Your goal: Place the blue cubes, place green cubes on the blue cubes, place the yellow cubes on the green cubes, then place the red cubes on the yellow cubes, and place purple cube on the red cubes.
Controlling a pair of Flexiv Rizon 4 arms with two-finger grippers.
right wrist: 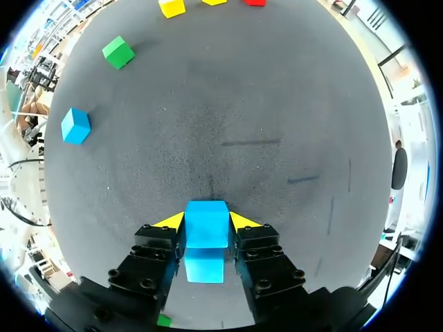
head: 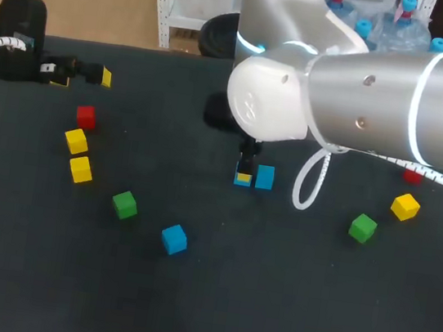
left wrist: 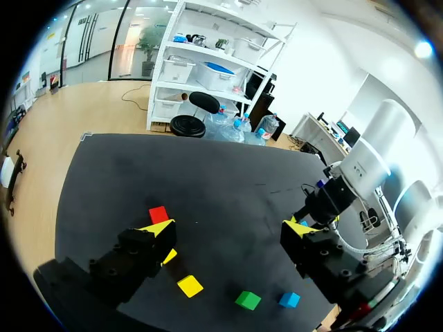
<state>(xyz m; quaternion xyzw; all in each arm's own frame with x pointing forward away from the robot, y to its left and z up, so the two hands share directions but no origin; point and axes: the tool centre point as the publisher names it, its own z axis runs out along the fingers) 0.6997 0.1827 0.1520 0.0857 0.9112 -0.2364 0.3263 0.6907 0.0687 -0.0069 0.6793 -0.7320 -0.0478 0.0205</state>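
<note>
My right gripper is shut on a blue cube low over the middle of the black table. A second blue cube stands right beside it, seen behind the held one in the right wrist view. A third blue cube lies nearer the front. My left gripper is open and empty at the far left, with a red cube just ahead of its fingers. Below that red cube lie two yellow cubes and a green cube.
On the right lie a green cube, a yellow cube and a red cube partly hidden by my right arm's cable. That white cable loop hangs beside the blue pair.
</note>
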